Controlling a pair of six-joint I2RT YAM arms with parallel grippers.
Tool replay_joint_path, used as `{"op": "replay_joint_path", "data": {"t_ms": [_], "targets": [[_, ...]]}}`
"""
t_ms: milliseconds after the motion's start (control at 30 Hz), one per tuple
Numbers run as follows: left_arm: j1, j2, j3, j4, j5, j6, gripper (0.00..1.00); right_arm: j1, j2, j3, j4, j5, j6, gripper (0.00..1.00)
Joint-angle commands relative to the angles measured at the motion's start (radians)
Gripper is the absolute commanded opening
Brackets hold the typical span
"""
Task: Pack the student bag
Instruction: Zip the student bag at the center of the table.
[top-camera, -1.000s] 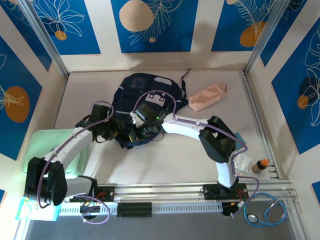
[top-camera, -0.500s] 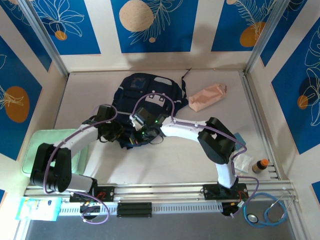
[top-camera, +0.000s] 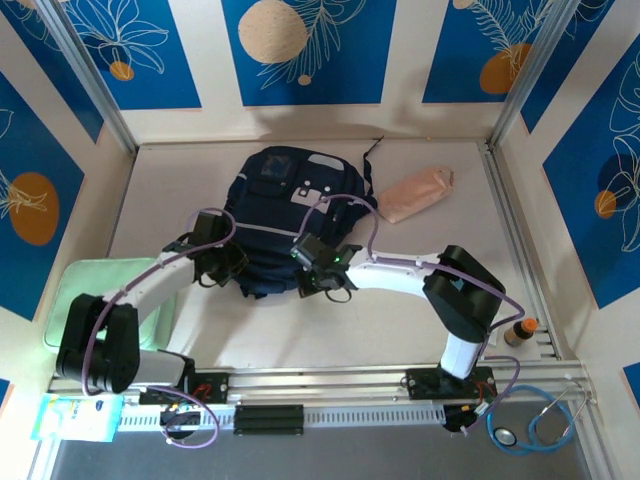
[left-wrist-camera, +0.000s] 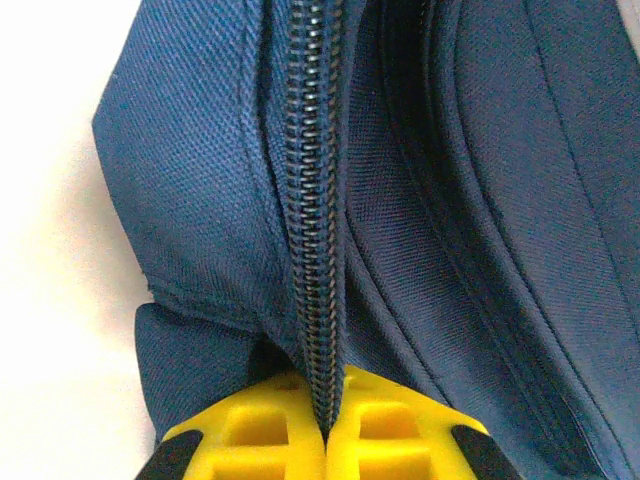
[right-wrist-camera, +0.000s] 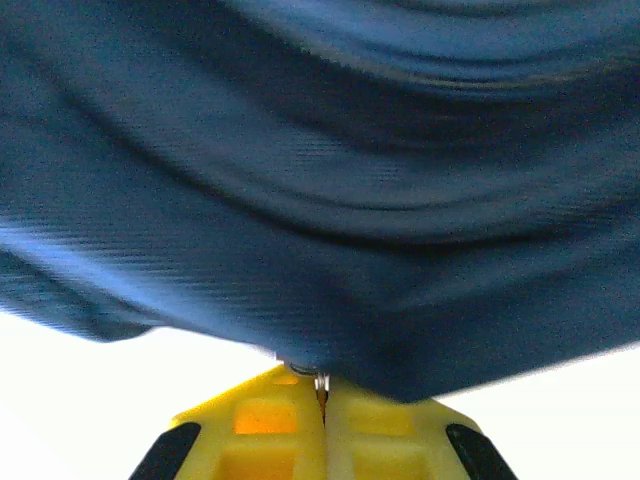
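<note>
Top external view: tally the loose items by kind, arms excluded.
student bag: 1
pink pouch: 1
small bottle: 1
stethoscope: 1
green flat item: 1
light blue packet: 1
Total: 6

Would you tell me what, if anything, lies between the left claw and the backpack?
Nothing; the left wrist view shows the left claw shut on the zipper of the backpack.
</note>
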Motion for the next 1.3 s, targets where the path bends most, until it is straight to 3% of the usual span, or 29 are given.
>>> {"op": "replay_joint_path", "data": {"t_ms": [0, 267, 467, 767, 933, 1133, 1267], "targets": [[0.015, -0.04, 0.013, -0.045, -0.067, 0.051, 0.0, -0.05, -0.029, -0.025, -0.088, 0.066, 0.002, 0.0], [0.019, -0.045, 0.039, -0.09, -0.057, 0.102, 0.0, -0.179, -0.071, -0.039, -0.042, 0.062, -0.1, 0.0], [0.02, -0.065, 0.046, -0.122, -0.041, 0.157, 0.0, -0.323, -0.116, -0.091, 0.071, -0.007, -0.205, 0.06], [0.02, -0.08, 0.037, -0.137, 0.031, 0.236, 0.0, -0.49, -0.031, -0.009, 0.097, -0.061, -0.242, 0.13], [0.018, -0.07, 0.037, -0.13, 0.086, 0.263, 0.0, -0.518, -0.017, 0.016, 0.079, -0.073, -0.209, 0.23], [0.0, -0.068, 0.072, -0.126, 0.133, 0.282, 0.0, -0.523, -0.116, -0.029, 0.068, -0.314, -0.237, 0.41], [-0.022, -0.079, 0.075, -0.105, 0.143, 0.267, 0.0, -0.528, -0.242, -0.096, 0.057, -0.363, -0.21, 0.5]]}}
